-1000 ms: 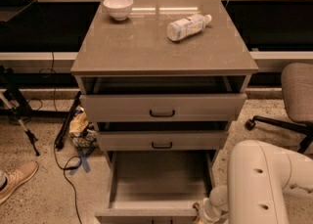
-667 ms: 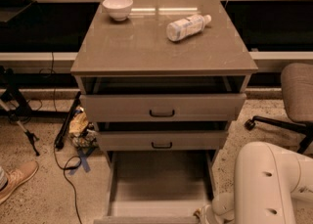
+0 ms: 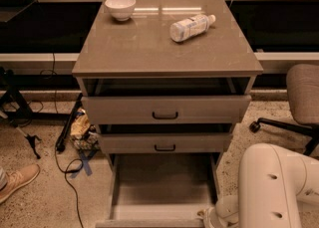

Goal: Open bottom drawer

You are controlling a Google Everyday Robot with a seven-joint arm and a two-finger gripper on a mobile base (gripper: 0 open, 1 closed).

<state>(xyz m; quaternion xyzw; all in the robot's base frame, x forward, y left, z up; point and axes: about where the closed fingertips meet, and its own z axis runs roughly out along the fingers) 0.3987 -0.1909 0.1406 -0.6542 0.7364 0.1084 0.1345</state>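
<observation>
The bottom drawer [image 3: 162, 187] of the grey-brown cabinet is pulled far out toward me. Its bare inside floor shows, and only the top edge of its front panel [image 3: 149, 223] shows at the bottom of the camera view. Its handle is out of view. My white arm [image 3: 271, 187] fills the lower right corner. My gripper [image 3: 203, 215] sits at the right end of the drawer's front edge, mostly cut off by the frame. The middle drawer [image 3: 164, 143] and top drawer [image 3: 164, 108] stand slightly ajar above it.
A white bowl [image 3: 120, 7] and a plastic bottle [image 3: 191, 27] lying on its side rest on the cabinet top. An office chair [image 3: 301, 97] stands at the right. A person's shoe [image 3: 17, 182], cables [image 3: 67, 172] and a crumpled bag [image 3: 82, 130] lie on the floor at the left.
The bottom drawer has slid further out toward me. My arm has drawn back and down toward the lower right corner with it.
</observation>
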